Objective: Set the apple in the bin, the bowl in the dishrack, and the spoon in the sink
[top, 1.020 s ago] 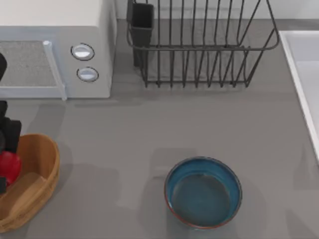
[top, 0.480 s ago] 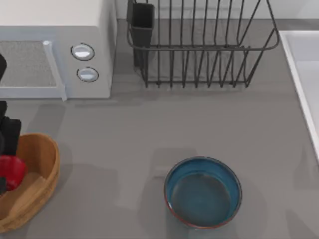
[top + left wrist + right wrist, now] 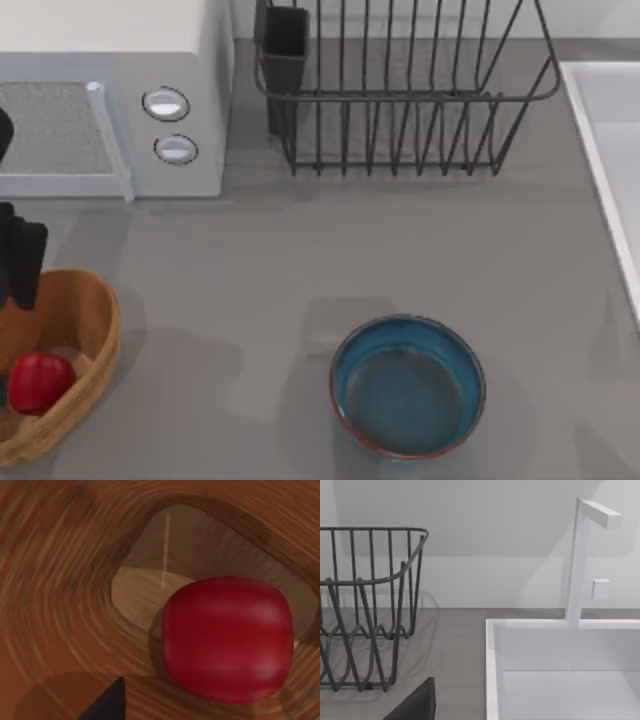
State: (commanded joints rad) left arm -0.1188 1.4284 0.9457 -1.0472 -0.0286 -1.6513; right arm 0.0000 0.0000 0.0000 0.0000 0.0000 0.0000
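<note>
Grey matte table spanning the whole top view, backed by a plain pale wall. Along the far edge, a cream microwave at the left with two round dials, and the dark wire dishrack at centre, black utensil cup at its left side. At the right edge, the white rim of the sink; in the right wrist view, a white square faucet standing upright at the basin's back rim. Near the front, right of centre, the blue bowl, upright, alone on the grey surface. At the far left, the tan wooden bin, with the red apple resting inside on its floor. Just above the bin's far rim, the left gripper, dark, apart from the apple and holding nothing; how wide its jaws stand, impossible to tell. Spoon not made out anywhere.
</note>
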